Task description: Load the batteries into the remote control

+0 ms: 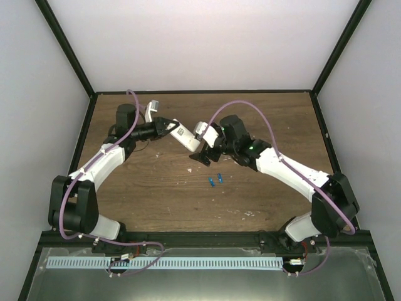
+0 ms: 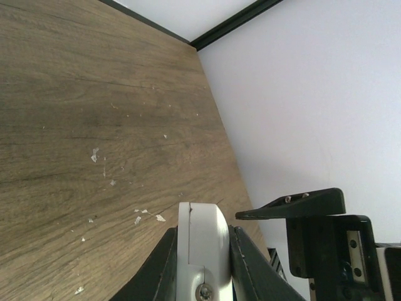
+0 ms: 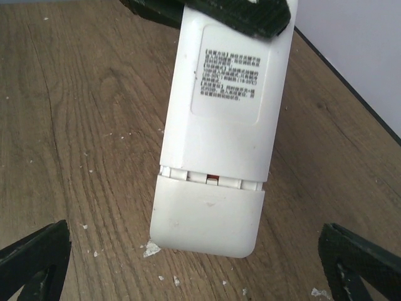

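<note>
Two grippers, one job. My left gripper [image 1: 161, 128] is clamped tight on the remote [image 3: 216, 138] by its far end, back side up w/ the label showing. My right gripper [image 3: 197, 266] is spread wide, fingers either side of the remote's near end, touching nothing. Both batteries [image 1: 216, 179] lie loose on the table [image 1: 156, 207], side by side, a bit nearer my bases than the right gripper.

Step in hand, as I read it: get the batt cover [image 3: 207, 216] off. It sits on the remote w/ a thin gap at the seam, so it's prob. part-slid or unlatched; can't tell which.

To do it well:
- Bring the right fingers in square on the cover's two long edges, below the seam, not on the main body.
- Squeeze lightly so the thin plastic doesn't bind.
- Pull straight along the remote's length, away from the left clamp.
- Left must not slacken or twist.

Room: open wood all round the near end, only small white flecks [image 3: 152, 249] by it. Can't tell if the remote's tip touches the wood. Back wall [image 1: 200, 44] is well apart from both grippers, and the pull goes toward mid-table, so plenty of space. Watch the batteries: they're near the pull path, and a low swing could send them rolling.
</note>
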Action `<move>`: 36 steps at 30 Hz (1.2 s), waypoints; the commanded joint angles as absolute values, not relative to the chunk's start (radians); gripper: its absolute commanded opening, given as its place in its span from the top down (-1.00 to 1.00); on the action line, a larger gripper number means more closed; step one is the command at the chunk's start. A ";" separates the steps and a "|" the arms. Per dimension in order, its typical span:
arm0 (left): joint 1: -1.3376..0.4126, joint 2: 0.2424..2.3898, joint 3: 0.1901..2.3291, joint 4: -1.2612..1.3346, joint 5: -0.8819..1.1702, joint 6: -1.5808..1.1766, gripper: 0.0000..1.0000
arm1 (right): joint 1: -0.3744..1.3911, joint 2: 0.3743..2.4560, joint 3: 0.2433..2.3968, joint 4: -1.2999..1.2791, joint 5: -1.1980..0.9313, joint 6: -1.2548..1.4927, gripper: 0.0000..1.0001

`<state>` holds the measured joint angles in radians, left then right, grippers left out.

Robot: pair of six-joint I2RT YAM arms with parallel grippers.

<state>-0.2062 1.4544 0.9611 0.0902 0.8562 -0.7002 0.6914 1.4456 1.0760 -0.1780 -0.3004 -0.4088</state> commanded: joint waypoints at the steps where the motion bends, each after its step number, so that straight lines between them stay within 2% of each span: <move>1: -0.202 1.448 0.987 0.141 0.853 -0.725 1.00 | 0.692 1.475 1.068 -0.161 -0.275 -0.396 -1.00; 8: -0.202 1.454 1.002 0.137 0.859 -0.727 1.00 | 0.692 1.518 1.092 -0.158 -0.276 -0.380 -0.94; 14: -0.202 1.456 1.005 0.134 0.860 -0.728 1.00 | 0.692 1.554 1.134 -0.194 -0.306 -0.388 -0.57; 31: -0.202 1.459 1.001 0.115 0.907 -0.695 1.00 | 0.692 1.573 1.173 -0.156 -0.260 -0.392 -0.58; 36: -0.202 1.460 0.998 0.109 0.911 -0.690 1.00 | 0.692 1.577 1.185 -0.159 -0.263 -0.399 -0.43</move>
